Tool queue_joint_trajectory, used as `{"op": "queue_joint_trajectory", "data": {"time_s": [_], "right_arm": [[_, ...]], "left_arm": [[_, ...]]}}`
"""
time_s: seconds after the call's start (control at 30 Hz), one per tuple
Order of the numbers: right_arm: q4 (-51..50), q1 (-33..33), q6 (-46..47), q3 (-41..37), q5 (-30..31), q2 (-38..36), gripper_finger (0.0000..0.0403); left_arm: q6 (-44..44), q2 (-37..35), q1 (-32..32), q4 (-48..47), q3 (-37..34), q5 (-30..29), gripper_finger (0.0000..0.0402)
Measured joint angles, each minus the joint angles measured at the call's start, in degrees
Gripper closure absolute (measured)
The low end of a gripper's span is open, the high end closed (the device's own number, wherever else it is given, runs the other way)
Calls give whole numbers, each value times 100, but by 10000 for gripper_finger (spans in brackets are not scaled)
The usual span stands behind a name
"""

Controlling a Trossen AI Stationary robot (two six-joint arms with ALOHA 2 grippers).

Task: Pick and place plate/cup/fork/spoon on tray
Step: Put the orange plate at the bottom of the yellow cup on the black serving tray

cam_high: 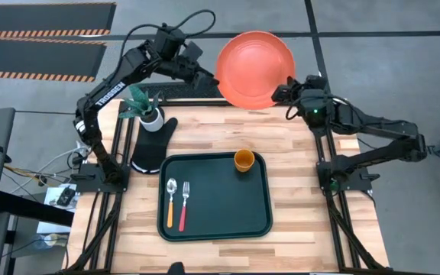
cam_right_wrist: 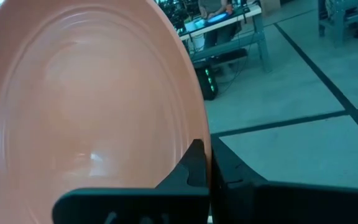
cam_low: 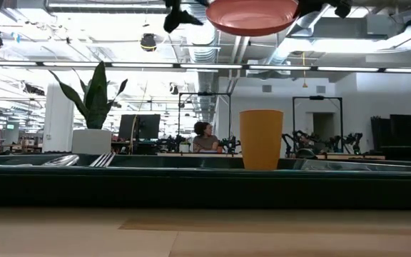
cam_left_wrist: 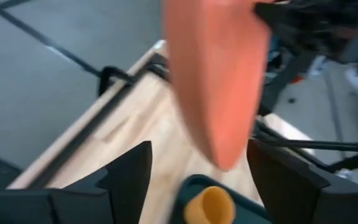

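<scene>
Right gripper point(cam_high: 287, 89) clamped on plate point(cam_high: 255, 69) rim, holding it in the air above the table's far edge. Left gripper point(cam_high: 207, 76) fingers apart, just beside the plate's other side. Tray point(cam_high: 262, 218) holds cup point(cam_high: 244, 160), spoon point(cam_high: 171, 200), fork point(cam_high: 185, 203). Potted plant point(cam_high: 148, 111) and black mat point(cam_high: 153, 147) lie left of the tray. "TROSSEN" reads on left arm point(cam_high: 110, 93).

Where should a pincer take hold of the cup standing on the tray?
Probably at the rim, from above. The cup stands upright, mouth open, in a far corner of the tray, so one finger could go inside and one outside its wall. The tray's raised edge hinders a low sideways approach on two sides.
</scene>
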Motion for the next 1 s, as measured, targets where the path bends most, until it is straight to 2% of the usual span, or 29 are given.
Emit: {"op": "queue_joint_trajectory", "data": {"time_s": [0.17,0.37,0.53,0.67,0.8,1.0], "right_arm": [[6,-3,9,0,-2,2,400],[131,-5,13,0,-33,4,397],[176,-5,31,2,-343,75,400],[205,72,29,2,-373,142,395],[190,83,27,2,-361,156,395],[182,80,24,2,-300,144,394]], "left_arm": [[72,-13,71,-145,-38,-554,139],[22,-26,105,197,-40,-391,138],[-11,-14,-61,637,-38,-262,138],[11,35,-199,637,-32,-702,143],[-92,83,-231,574,-36,-856,180],[-196,85,-309,488,-34,-1294,286]]}}
